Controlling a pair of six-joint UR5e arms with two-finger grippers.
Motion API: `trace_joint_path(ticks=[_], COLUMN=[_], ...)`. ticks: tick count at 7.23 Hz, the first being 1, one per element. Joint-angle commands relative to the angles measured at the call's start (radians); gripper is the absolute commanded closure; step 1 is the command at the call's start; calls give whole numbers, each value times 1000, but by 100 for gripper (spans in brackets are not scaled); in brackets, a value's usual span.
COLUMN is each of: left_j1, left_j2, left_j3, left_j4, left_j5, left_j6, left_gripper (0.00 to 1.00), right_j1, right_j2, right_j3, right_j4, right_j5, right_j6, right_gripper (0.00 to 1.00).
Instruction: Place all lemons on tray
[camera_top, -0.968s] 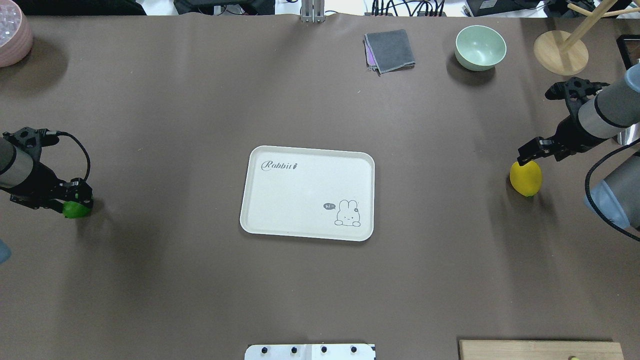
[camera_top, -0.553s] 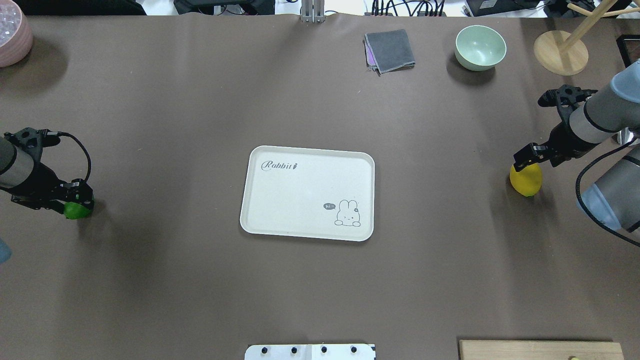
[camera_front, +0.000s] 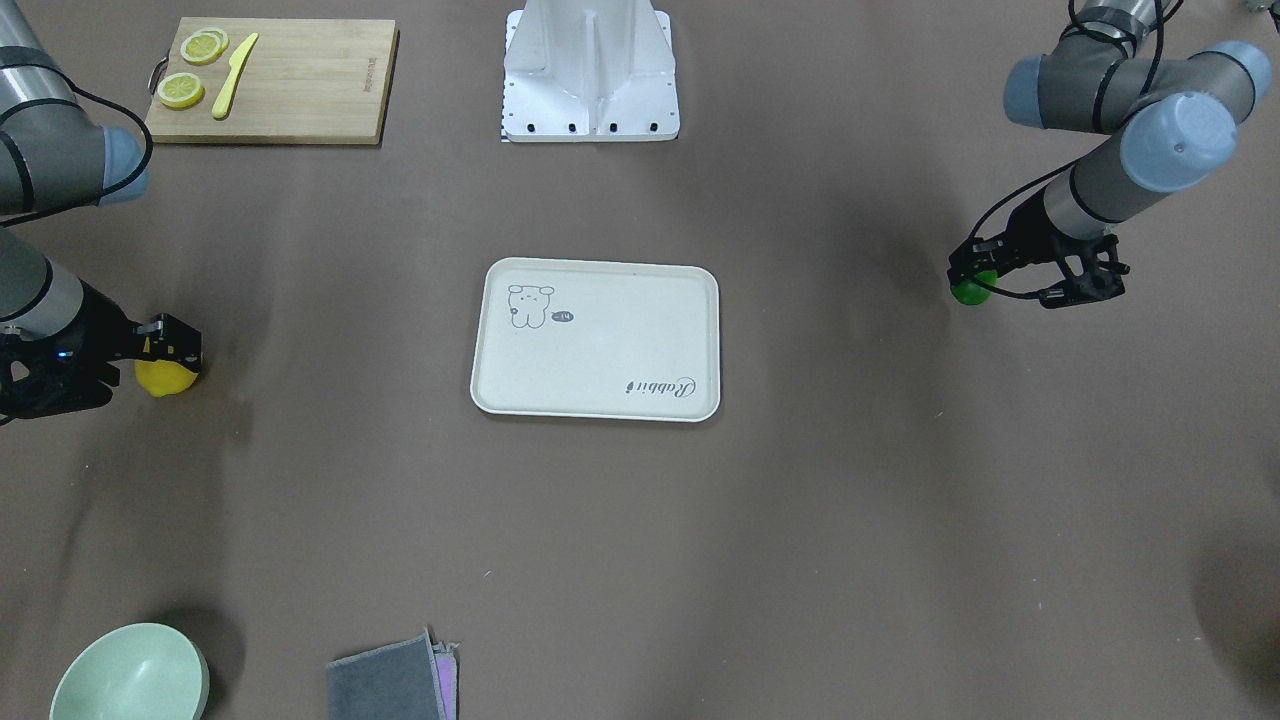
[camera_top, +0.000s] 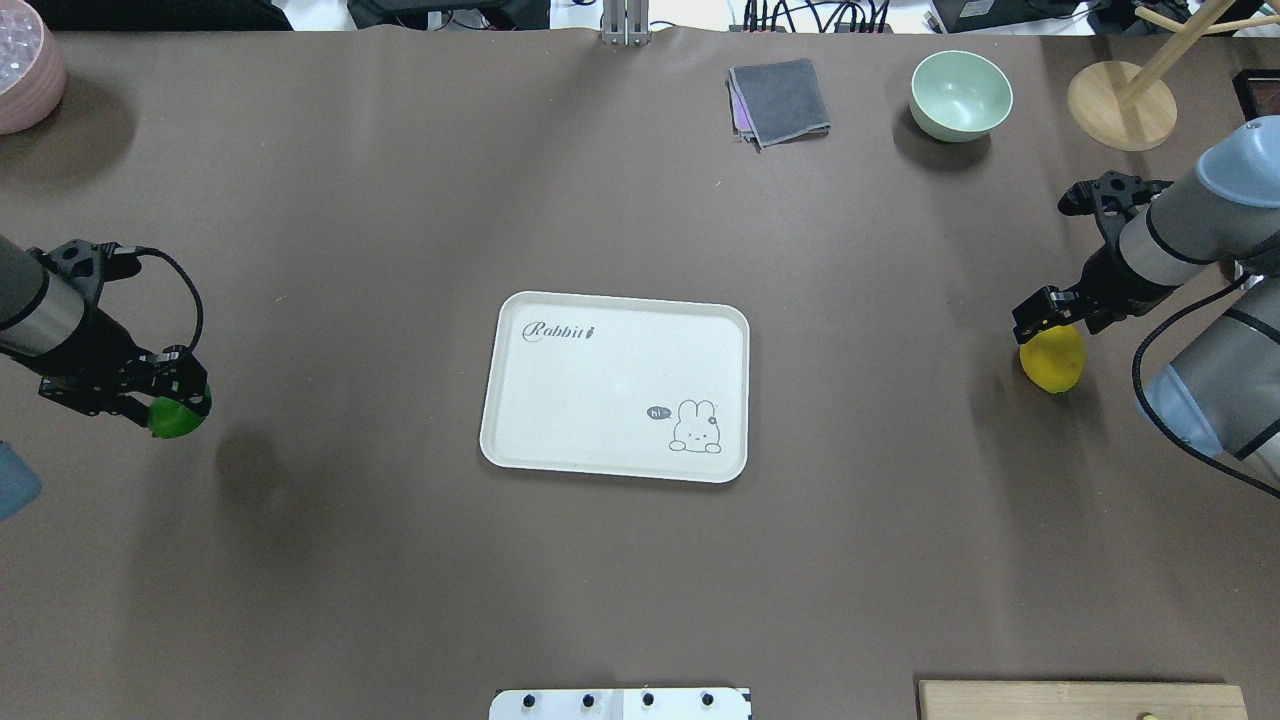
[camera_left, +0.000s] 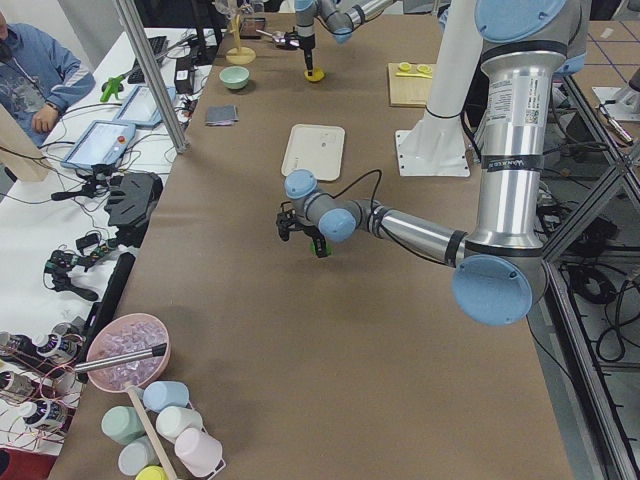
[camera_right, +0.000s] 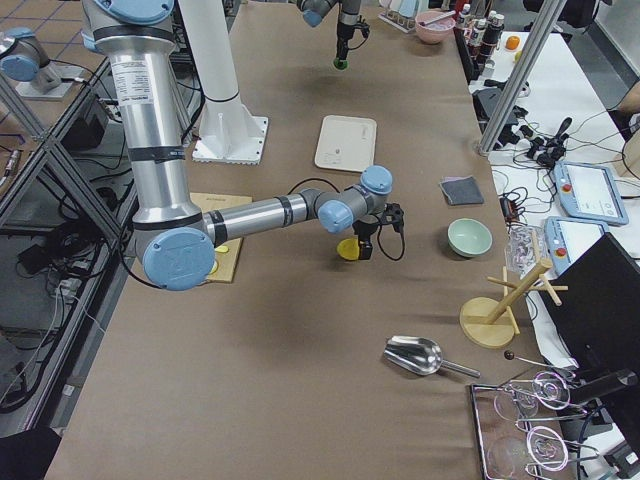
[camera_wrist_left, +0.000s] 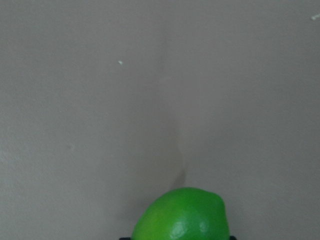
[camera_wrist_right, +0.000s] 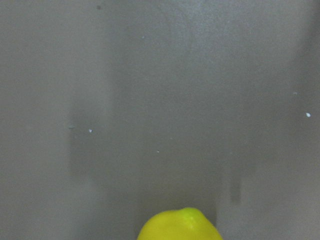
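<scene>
The cream tray (camera_top: 560, 400) lies mid-table and holds nothing; it also shows in the front view (camera_front: 600, 340). My left gripper (camera_top: 176, 396) is shut on the green lemon (camera_top: 176, 419) and holds it off the table, left of the tray. The left wrist view shows this lemon (camera_wrist_left: 182, 215) between the jaws. My right gripper (camera_top: 1043, 318) sits over the yellow lemon (camera_top: 1052, 358), right of the tray, and is open, at or just above the table. That lemon shows low in the right wrist view (camera_wrist_right: 180, 226) and in the front view (camera_front: 165, 378).
A wooden cutting board (camera_front: 300, 80) with lemon slices (camera_front: 182, 90) and a yellow knife (camera_front: 233, 88) lies near my right side. At the far edge stand a green bowl (camera_top: 960, 93), a grey cloth (camera_top: 780, 100), a wooden stand (camera_top: 1120, 105) and a pink bowl (camera_top: 25, 75).
My left gripper has risen and moved a little toward the tray with the green lemon. My right wrist has come down a little; the yellow lemon stays in the same spot.
</scene>
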Motion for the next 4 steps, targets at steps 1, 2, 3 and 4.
trace_joint_path(ticks=[1, 2, 3, 4], left_j1=[4, 24, 65, 117], left_j2=[-243, -373, -456, -523], left_j3=[-60, -54, -49, -32], left_j4=[361, 490, 558, 574], left_j5=[13, 45, 88, 105], left_j6=[5, -3, -21, -132], left_gripper=[100, 100, 100, 100], right_j1=[-2, -2, -4, -2], right_j2=[-1, -3, 0, -3], right_j3=[-14, -15, -14, -14], right_j4=[-2, -11, -17, -23], right_j5=[13, 34, 49, 94], right_j6=[-8, -7, 3, 3], right_gripper=[0, 0, 0, 0])
